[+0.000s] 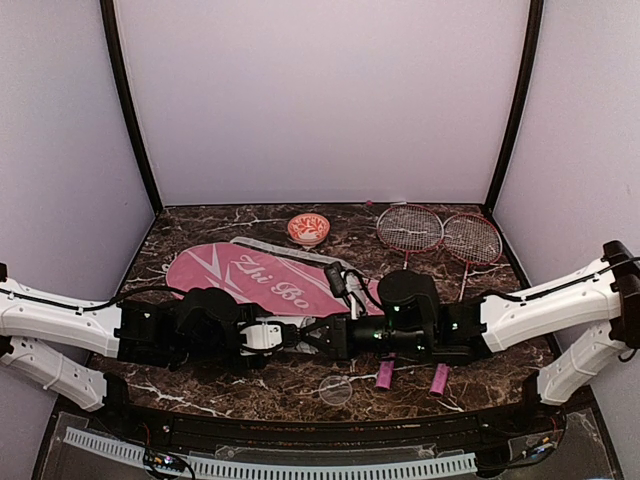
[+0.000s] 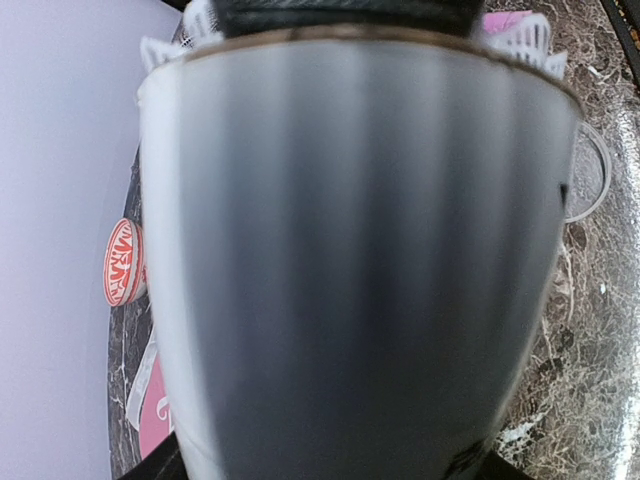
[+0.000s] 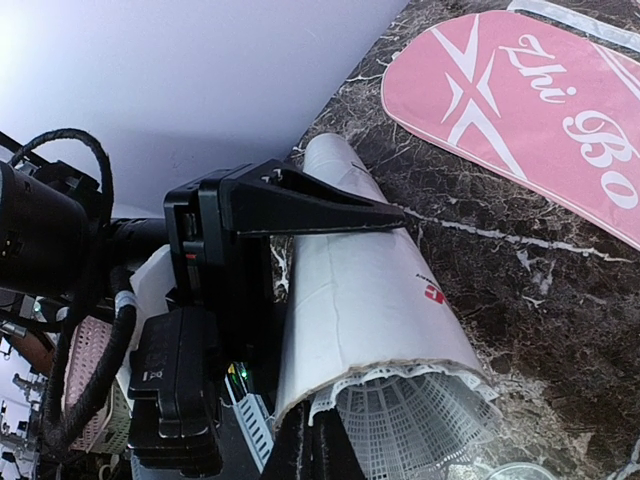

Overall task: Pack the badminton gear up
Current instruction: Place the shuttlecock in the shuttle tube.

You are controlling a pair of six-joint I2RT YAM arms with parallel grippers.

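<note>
My left gripper (image 1: pixel 256 334) is shut on the long white tube (image 1: pixel 270 338), holding it level above the table. The tube (image 2: pixel 350 260) fills the left wrist view. One black left finger (image 3: pixel 310 205) lies across the tube (image 3: pixel 360 290). A white shuttlecock (image 3: pixel 425 425) with a mesh skirt sticks out of the tube's open end. My right gripper (image 3: pixel 316 452) is shut on the rim of that skirt, facing the left gripper (image 1: pixel 306 335). Two red-framed rackets (image 1: pixel 410 228) (image 1: pixel 472 238) lie at the back right, with their pink handles (image 1: pixel 385 375) near the front. The pink "Zhi Bo" cover (image 1: pixel 250 278) lies flat behind the grippers.
A small red-and-white patterned bowl (image 1: pixel 308 229) stands at the back centre, also in the left wrist view (image 2: pixel 122 262). A clear round lid (image 1: pixel 335 390) lies on the dark marble table (image 1: pixel 200 225) near the front edge. Pale walls close in the back and both sides.
</note>
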